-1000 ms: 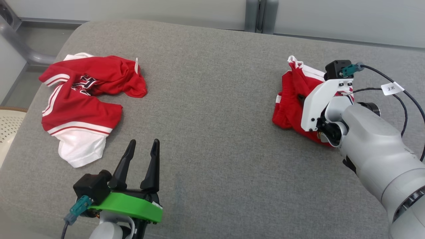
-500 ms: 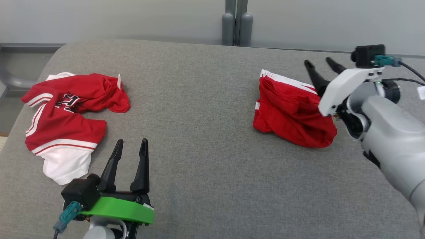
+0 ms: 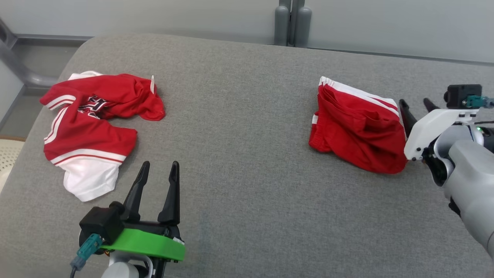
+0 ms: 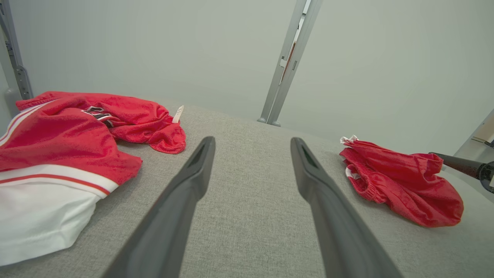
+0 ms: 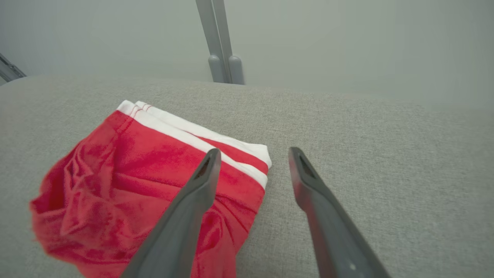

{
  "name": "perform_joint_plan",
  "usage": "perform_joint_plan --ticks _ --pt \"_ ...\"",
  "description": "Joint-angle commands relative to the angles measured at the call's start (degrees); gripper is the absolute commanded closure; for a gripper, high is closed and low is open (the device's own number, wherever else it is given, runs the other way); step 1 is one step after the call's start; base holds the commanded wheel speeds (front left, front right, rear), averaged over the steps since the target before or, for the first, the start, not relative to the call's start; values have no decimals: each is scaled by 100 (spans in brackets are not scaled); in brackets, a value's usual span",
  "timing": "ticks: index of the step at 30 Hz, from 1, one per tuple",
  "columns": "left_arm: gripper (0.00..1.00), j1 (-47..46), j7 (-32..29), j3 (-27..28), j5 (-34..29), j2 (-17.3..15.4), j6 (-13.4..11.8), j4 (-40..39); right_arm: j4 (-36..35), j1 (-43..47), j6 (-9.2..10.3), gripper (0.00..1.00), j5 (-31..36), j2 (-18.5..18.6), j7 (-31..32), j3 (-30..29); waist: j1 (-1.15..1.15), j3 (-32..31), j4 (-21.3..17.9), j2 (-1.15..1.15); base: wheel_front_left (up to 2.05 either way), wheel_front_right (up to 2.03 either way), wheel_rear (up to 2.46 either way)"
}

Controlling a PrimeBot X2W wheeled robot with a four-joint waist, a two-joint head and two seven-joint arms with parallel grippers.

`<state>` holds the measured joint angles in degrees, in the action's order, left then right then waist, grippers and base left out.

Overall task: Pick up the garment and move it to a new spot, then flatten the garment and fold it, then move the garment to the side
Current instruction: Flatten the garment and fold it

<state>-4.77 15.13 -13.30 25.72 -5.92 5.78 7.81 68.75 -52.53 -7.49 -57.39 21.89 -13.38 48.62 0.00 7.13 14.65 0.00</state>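
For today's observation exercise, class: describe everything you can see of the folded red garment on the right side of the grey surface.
The folded red garment is a compact bundle of soft, thin-looking cloth, red with white stripes along its far edge. Its top is creased and puffed, not flat. It lies on the grey padded surface, toward the right. The open right gripper stands at its right edge, holding nothing; whether a finger brushes the cloth cannot be told.
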Motion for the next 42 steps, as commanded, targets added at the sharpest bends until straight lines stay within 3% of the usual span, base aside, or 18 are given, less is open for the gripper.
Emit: perform_joint_plan --ticks 1,9,17,20,25,26,27,28,29,35,42 --pt "0 -118 1 21 -20 24 29 28 51 116 0 100 -45 -76 44 18 0 89 195 0 0 0 0" --pt "0 -38 1 110 -81 44 75 138 -244 510 0 100 -146 -667 280 223 0 1 359 0 0 0 0" --pt "0 10 1 149 -166 48 100 175 -719 774 1 100 -247 -1295 182 479 0 -171 167 0 0 0 0" --pt "0 51 1 200 -199 19 98 148 -978 765 1 100 -212 -1286 -14 509 0 -274 29 0 0 0 0" --pt "0 137 1 306 -257 -31 66 89 -1512 726 1 100 9 -969 -177 365 0 -445 -247 0 0 0 0" --pt "0 164 1 342 -272 -45 44 61 -1711 687 1 93 101 -863 -184 200 0 -484 -329 0 0 0 0" --pt "0 184 1 377 -284 -60 28 37 -1904 695 1 66 236 -757 -181 23 0 -509 -404 0 0 0 0" --pt "0 206 1 403 -289 -75 19 14 -2072 730 1 54 405 -662 -181 -134 0 -531 -475 0 0 0 0" --pt "0 222 1 443 -307 -94 6 -19 -2314 824 1 0 589 -565 -182 -369 0 -556 -557 0 0 0 0" --pt "0 294 1 675 -345 -192 -89 -155 -3393 1471 1 0 1703 -277 -181 -1574 0 -661 -992 0 0 0 0" --pt "0 337 1 829 -450 -276 -158 -176 -4267 2485 1 0 2713 -389 -183 -2845 0 -719 -1350 0 0 0 0"
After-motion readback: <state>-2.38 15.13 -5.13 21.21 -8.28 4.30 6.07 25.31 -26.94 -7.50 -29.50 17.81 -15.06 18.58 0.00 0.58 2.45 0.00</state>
